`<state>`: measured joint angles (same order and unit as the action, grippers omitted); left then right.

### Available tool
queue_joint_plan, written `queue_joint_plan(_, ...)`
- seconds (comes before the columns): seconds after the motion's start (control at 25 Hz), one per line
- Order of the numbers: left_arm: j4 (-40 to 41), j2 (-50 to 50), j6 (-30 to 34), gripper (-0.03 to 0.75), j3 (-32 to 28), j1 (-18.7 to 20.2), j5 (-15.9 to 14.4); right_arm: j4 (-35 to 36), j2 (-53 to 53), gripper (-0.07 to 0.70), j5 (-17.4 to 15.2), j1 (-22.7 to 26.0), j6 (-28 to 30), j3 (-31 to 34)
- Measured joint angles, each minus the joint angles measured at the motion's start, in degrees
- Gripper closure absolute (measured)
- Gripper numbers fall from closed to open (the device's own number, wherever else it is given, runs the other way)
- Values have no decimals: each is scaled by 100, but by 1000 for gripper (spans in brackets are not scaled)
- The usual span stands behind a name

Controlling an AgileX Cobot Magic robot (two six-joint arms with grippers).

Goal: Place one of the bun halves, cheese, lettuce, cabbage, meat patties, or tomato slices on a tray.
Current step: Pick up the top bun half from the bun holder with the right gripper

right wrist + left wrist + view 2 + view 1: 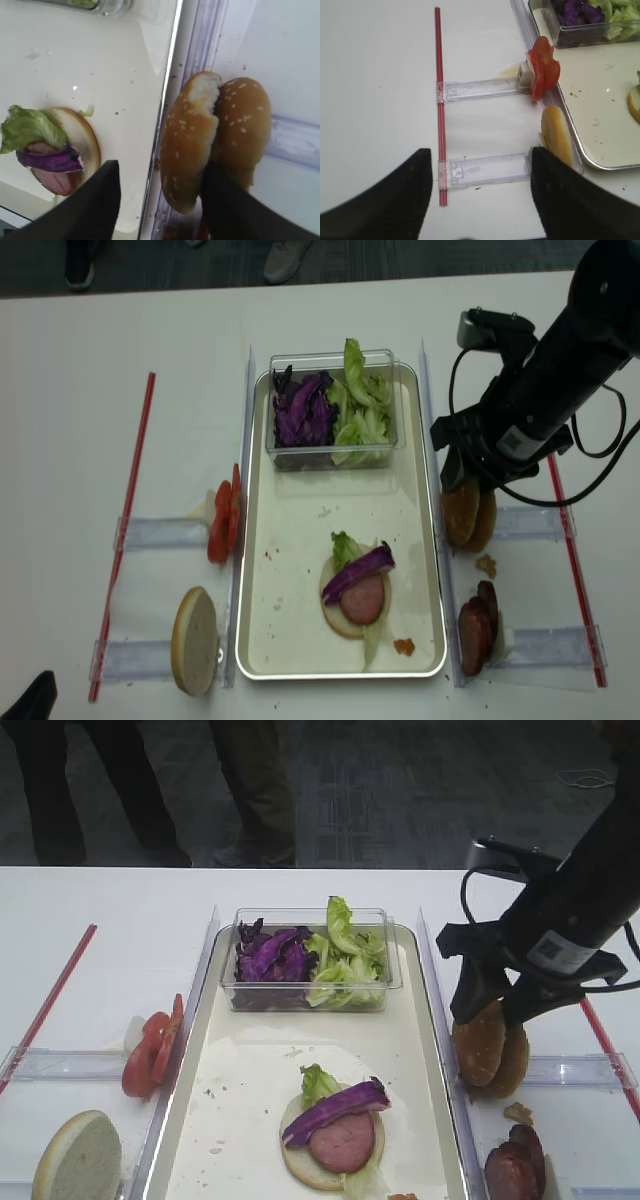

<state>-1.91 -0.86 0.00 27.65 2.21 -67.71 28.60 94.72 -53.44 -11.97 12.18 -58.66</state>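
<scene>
While the pale bun half [77,1158] lies nearest, R gripper [492,1010] hangs jaws wide astride the left sesame bun half [490,1048], just right of the tray [195,1070]. L gripper [480,165] wide, empty.

Black right arm [585,910], white label, black cables

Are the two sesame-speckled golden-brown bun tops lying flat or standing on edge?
On edge: sesame-speckled golden-brown bun tops lean together, outside the cream tray's rim.
</scene>
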Motion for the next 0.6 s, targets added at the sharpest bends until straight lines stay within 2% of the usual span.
queue_joint_plan(0.28, 0, 0, 0, 306, 0, 0, 0, 0, 251, 217, 0, 0, 65, -13)
queue_joint_plan(0.6, 0, 0, 0, 306, 0, 0, 0, -11, 261, 318, 0, 0, 65, -13)
